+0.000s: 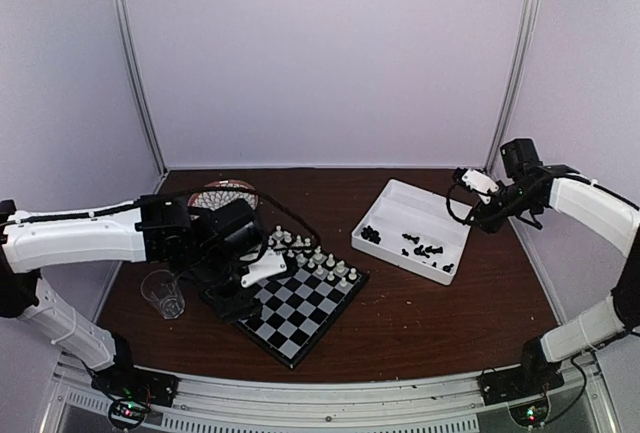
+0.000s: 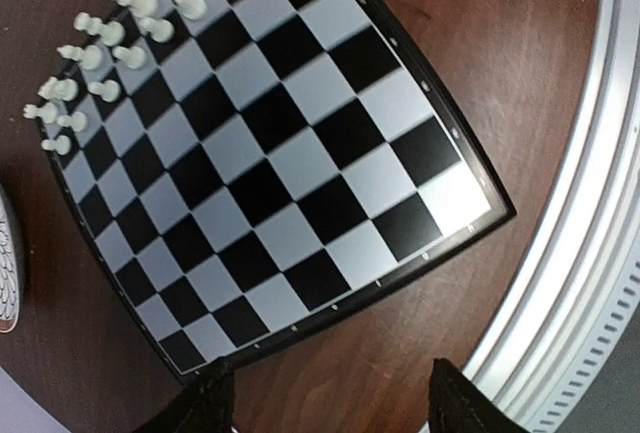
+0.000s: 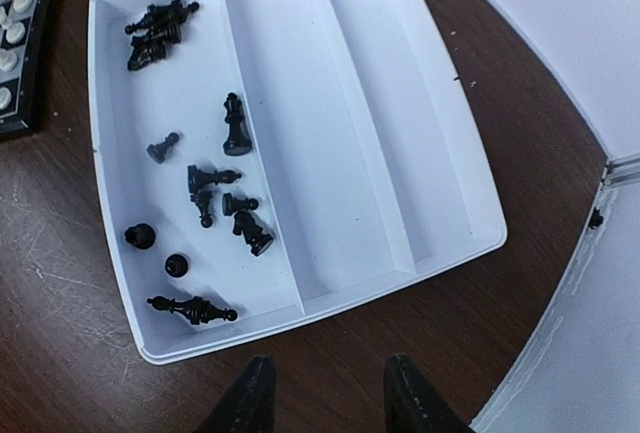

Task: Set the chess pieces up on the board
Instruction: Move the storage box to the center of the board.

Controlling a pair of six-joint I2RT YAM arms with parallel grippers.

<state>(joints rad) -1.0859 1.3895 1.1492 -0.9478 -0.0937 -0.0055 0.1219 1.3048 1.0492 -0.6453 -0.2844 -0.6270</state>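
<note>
The board (image 1: 300, 315) lies near the table's front centre. White chess pieces (image 1: 315, 258) stand in two rows along its far edge. In the left wrist view the board (image 2: 280, 183) fills the frame, its white pieces (image 2: 100, 53) at the upper left. My left gripper (image 2: 335, 408) hangs open over the bare wood by the board's corner, holding nothing; from above the left gripper (image 1: 240, 298) is at the board's left side. Several black pieces (image 3: 200, 183) lie in one compartment of the white tray (image 3: 380, 103). My right gripper (image 3: 330, 403) is open and holds nothing, just outside the tray's rim.
A clear glass cup (image 1: 163, 293) stands left of the board. A round patterned plate (image 1: 225, 195) sits behind the left arm. The tray (image 1: 415, 203) lies at the right rear. An aluminium rail (image 2: 580, 253) runs along the table's near edge. Walls close in three sides.
</note>
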